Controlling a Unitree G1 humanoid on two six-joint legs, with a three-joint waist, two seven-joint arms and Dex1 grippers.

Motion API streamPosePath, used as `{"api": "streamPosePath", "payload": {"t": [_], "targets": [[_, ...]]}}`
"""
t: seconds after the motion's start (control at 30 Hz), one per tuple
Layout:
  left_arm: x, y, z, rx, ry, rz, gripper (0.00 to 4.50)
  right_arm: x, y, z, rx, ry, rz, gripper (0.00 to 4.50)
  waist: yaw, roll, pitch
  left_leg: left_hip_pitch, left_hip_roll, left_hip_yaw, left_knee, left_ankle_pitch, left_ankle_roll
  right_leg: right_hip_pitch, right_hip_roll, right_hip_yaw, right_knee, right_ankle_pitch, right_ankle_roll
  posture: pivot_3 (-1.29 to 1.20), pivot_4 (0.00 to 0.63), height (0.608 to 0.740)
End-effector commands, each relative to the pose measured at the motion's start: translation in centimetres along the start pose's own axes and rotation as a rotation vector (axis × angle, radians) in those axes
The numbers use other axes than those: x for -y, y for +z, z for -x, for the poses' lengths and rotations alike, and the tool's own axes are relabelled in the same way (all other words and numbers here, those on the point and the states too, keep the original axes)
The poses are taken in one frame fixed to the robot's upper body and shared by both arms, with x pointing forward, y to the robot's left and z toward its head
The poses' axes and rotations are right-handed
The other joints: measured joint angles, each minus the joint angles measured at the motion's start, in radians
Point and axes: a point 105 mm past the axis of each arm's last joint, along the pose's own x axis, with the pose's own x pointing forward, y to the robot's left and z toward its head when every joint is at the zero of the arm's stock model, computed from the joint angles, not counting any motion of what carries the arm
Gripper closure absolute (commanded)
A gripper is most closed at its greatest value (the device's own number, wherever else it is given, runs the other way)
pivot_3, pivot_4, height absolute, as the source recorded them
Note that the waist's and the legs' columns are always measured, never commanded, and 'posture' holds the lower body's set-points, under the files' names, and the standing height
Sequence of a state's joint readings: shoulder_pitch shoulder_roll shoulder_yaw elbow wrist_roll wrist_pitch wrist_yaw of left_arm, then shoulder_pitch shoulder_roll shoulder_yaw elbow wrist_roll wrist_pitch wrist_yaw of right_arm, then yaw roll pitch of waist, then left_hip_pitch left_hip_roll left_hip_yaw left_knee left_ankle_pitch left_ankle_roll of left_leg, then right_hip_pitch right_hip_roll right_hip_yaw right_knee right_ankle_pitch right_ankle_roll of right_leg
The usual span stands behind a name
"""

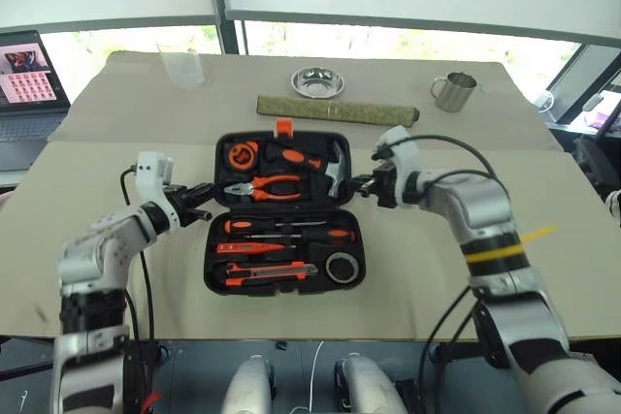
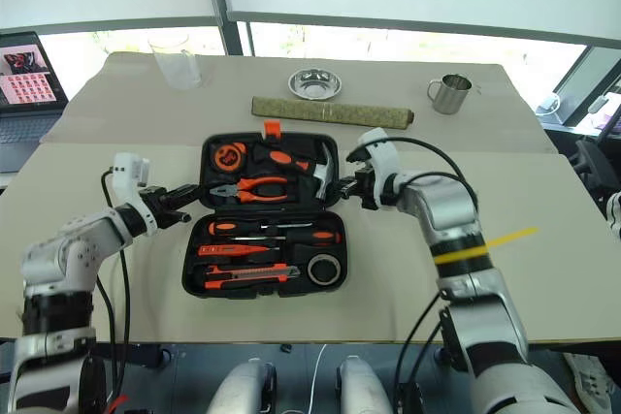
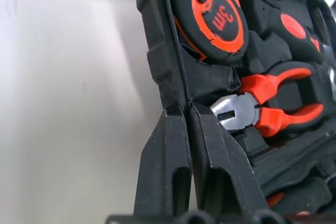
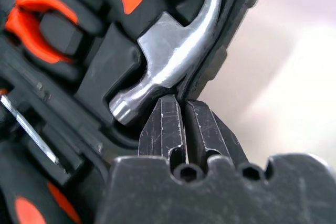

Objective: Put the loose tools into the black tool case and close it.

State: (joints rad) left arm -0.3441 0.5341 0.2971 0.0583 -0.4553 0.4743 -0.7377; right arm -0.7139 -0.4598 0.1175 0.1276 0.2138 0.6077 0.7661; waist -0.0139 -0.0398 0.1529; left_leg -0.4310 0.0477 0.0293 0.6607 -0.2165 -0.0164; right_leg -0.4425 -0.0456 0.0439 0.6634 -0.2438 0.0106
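Laptop (image 1: 29, 84): sits at the table's far left edge, well apart from the work.
Left gripper (image 1: 206, 213): fingers pinched together on the left rim of the lid, beside the tape measure (image 3: 215, 17) and pliers (image 3: 268, 108).
Tool case (image 1: 284, 269): lies open mid-table; screwdrivers (image 1: 291, 232) and knife (image 1: 267, 271) rest in the near half, so only closing seems left.
Right gripper (image 1: 362, 184): fingers pinched together on the lid's right rim, next to the hammer (image 4: 173, 51) head.
Doing it well: both sides should probably rise evenly so the lid swings toward the robot without twisting.
Room: bare table flanks the case; the green mat (image 1: 337, 109), bowl (image 1: 317, 80) and cup (image 1: 454, 91) lie behind it, near the lid's far edge.
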Motion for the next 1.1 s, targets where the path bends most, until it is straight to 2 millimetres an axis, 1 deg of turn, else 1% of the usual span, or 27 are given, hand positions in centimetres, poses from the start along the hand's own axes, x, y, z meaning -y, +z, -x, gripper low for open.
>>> {"api": "streamPosePath", "payload": {"t": [0.03,0.07,0.17,0.23,0.3,0.33,0.37,0.4,0.43,0.47,0.5,0.53,0.57,0.6,0.73,0.8,0.87,0.9,0.93,0.97,1.0,1.03,1.07,1.1], "targets": [[0.7,2.9,2.1,0.146,-0.007,-0.353,4.44,-1.2,1.7,2.3,0.134,0.016,0.469,4.5,0.001,0.0,0.0,0.0,0.0,0.0,0.0,0.0,0.0,0.0,0.0,0.0,0.0,0.0,0.0,0.0,0.15,0.74],[1.2,2.4,2.6,0.142,-0.026,-0.425,4.44,-1.8,0.8,2.7,0.138,0.029,0.584,4.5,0.001,0.0,0.0,0.0,0.0,0.0,0.0,0.0,0.0,0.0,-0.001,0.0,-0.001,0.0,0.0,0.0,0.15,0.74],[2.8,0.3,3.7,0.111,-0.096,-0.557,4.44,-2.9,-2.0,3.4,0.132,0.049,0.802,4.5,0.001,0.0,0.0,0.001,0.0,0.002,-0.001,-0.002,0.001,0.003,-0.001,0.0,-0.007,0.0,0.0,0.0,0.15,0.74],[3.5,-1.2,4.4,0.077,-0.135,-0.633,4.44,-3.2,-3.7,3.7,0.127,0.052,0.916,4.5,0.0,0.0,0.0,0.004,0.0,0.003,0.0,-0.002,0.001,0.004,-0.002,0.001,-0.011,0.0,0.001,0.0,0.15,0.74],[3.8,-2.7,5.2,0.035,-0.168,-0.651,4.44,-3.2,-5.1,4.0,0.113,0.046,0.951,4.5,0.0,0.0,0.0,0.009,0.0,0.004,-0.001,-0.002,0.001,0.009,-0.001,0.002,-0.012,0.0,0.001,0.0,0.15,0.74],[3.6,-3.2,5.6,0.015,-0.166,-0.646,4.44,-3.2,-5.6,4.2,0.116,0.042,0.93,4.5,0.001,0.0,0.0,0.012,0.001,0.004,-0.001,-0.002,0.001,0.012,-0.001,0.002,-0.012,0.0,0.0,0.0,0.15,0.74],[3.3,-3.9,6.2,-0.019,-0.164,-0.63,4.48,-3.1,-5.9,4.7,0.118,0.036,0.907,4.11,0.003,0.0,-0.001,0.017,0.001,0.004,-0.002,-0.002,0.002,0.019,-0.001,0.001,-0.015,0.0,0.0,0.0,0.15,0.74],[3.0,-4.2,6.6,-0.035,-0.162,-0.628,4.15,-3.1,-5.9,5.0,0.124,0.027,0.894,3.73,0.003,0.0,-0.001,0.022,0.001,0.004,-0.002,-0.003,0.003,0.023,-0.001,0.001,-0.015,-0.001,0.001,0.0,0.15,0.74],[2.8,-4.3,7.0,-0.05,-0.162,-0.628,3.77,-2.9,-6.0,5.3,0.121,0.019,0.885,3.51,0.002,-0.001,-0.001,0.024,0.001,0.004,-0.002,-0.003,0.003,0.025,0.0,0.001,-0.016,-0.001,0.001,0.0,0.15,0.74],[2.5,-4.5,7.4,-0.067,-0.163,-0.629,3.53,-2.7,-6.1,5.6,0.113,0.011,0.882,3.17,0.001,-0.001,-0.001,0.024,0.002,0.004,-0.002,-0.003,0.003,0.025,0.0,0.001,-0.016,-0.001,0.001,0.0,0.15,0.74],[1.9,-4.5,7.9,-0.09,-0.155,-0.612,3.08,-2.3,-6.2,6.3,0.1,-0.004,0.876,2.76,0.0,0.0,-0.001,0.024,0.002,0.005,-0.002,-0.003,0.003,0.024,0.0,0.002,-0.015,-0.001,0.001,0.0,0.15,0.74],[1.3,-4.6,8.4,-0.12,-0.149,-0.586,2.8,-1.8,-6.4,7.0,0.08,-0.019,0.864,2.5,0.0,0.0,-0.001,0.023,0.002,0.006,-0.002,-0.003,0.004,0.022,0.0,0.003,-0.015,-0.001,0.001,0.0,0.15,0.74],[0.7,-4.6,8.9,-0.139,-0.147,-0.57,2.3,-1.5,-6.5,7.7,0.071,-0.03,0.864,2.07,-0.001,0.0,-0.001,0.023,0.002,0.006,-0.002,-0.003,0.004,0.021,0.0,0.003,-0.014,-0.001,0.001,0.0,0.15,0.74],[0.4,-4.5,9.2,-0.15,-0.147,-0.563,2.06,-1.4,-6.6,8.1,0.066,-0.032,0.864,1.82,-0.001,0.0,-0.001,0.023,0.002,0.006,-0.002,-0.003,0.004,0.021,0.001,0.003,-0.014,-0.001,0.001,0.0,0.15,0.74],[-0.4,-4.3,9.8,-0.21,-0.184,-0.526,2.06,-1.5,-7.8,10.1,0.015,-0.017,0.778,1.82,0.002,0.0,-0.001,0.024,0.003,0.007,-0.002,-0.003,0.004,0.023,0.001,0.003,-0.014,-0.001,0.001,0.0,0.15,0.74],[-0.5,-3.7,9.1,-0.2,-0.191,-0.458,1.96,-2.7,-8.4,11.1,-0.001,0.058,0.667,2.39,0.005,0.0,-0.001,0.024,0.003,0.006,-0.002,-0.003,0.004,0.023,0.001,0.003,-0.014,-0.001,0.001,0.0,0.15,0.74],[-0.4,-3.0,8.2,-0.188,-0.202,-0.423,2.47,-4.5,-8.5,11.8,-0.001,0.148,0.6,2.96,0.008,0.0,-0.001,0.024,0.002,0.006,-0.002,-0.003,0.004,0.023,0.001,0.003,-0.014,-0.001,0.001,0.0,0.15,0.74],[-0.5,-2.7,7.3,-0.186,-0.208,-0.413,2.79,-5.9,-8.8,12.0,-0.015,0.214,0.56,3.4,0.008,0.0,-0.001,0.024,0.003,0.006,-0.002,-0.003,0.004,0.023,0.001,0.003,-0.014,-0.001,0.001,0.0,0.15,0.74],[-0.4,-2.5,6.8,-0.186,-0.212,-0.405,3.1,-7.0,-9.0,12.2,-0.025,0.261,0.53,3.68,0.011,0.0,-0.001,0.024,0.002,0.006,-0.001,-0.003,0.004,0.023,0.001,0.003,-0.014,-0.001,0.001,0.0,0.15,0.74],[-0.4,-2.5,5.8,-0.195,-0.223,-0.408,3.57,-8.5,-9.5,12.3,-0.054,0.33,0.492,4.08,0.013,0.0,-0.001,0.024,0.002,0.006,-0.001,-0.003,0.004,0.023,0.001,0.003,-0.014,-0.001,0.001,0.0,0.15,0.74],[-0.3,-2.6,4.9,-0.209,-0.243,-0.414,3.81,-9.8,-9.9,12.1,-0.064,0.378,0.482,4.32,0.013,-0.001,-0.001,0.024,0.003,0.006,-0.001,-0.003,0.004,0.024,0.002,0.003,-0.014,-0.001,0.001,0.0,0.15,0.74],[-0.1,-2.6,4.4,-0.22,-0.258,-0.42,4.24,-10.6,-10.0,12.1,-0.069,0.402,0.481,4.5,0.014,-0.001,-0.002,0.024,0.003,0.006,-0.001,-0.003,0.004,0.024,0.002,0.003,-0.014,-0.001,0.001,0.0,0.15,0.74],[-0.1,-2.7,3.9,-0.228,-0.266,-0.426,4.44,-11.2,-10.1,11.9,-0.072,0.417,0.472,4.5,0.012,-0.002,-0.002,0.025,0.003,0.006,-0.001,-0.003,0.004,0.024,0.002,0.003,-0.014,-0.001,0.001,0.0,0.15,0.74],[-0.1,-3.0,3.4,-0.249,-0.281,-0.424,4.44,-11.8,-10.1,11.4,-0.065,0.423,0.459,4.5,0.008,-0.002,-0.002,0.025,0.003,0.006,-0.001,-0.003,0.004,0.024,0.003,0.003,-0.014,-0.001,0.002,0.0,0.15,0.74]]}}
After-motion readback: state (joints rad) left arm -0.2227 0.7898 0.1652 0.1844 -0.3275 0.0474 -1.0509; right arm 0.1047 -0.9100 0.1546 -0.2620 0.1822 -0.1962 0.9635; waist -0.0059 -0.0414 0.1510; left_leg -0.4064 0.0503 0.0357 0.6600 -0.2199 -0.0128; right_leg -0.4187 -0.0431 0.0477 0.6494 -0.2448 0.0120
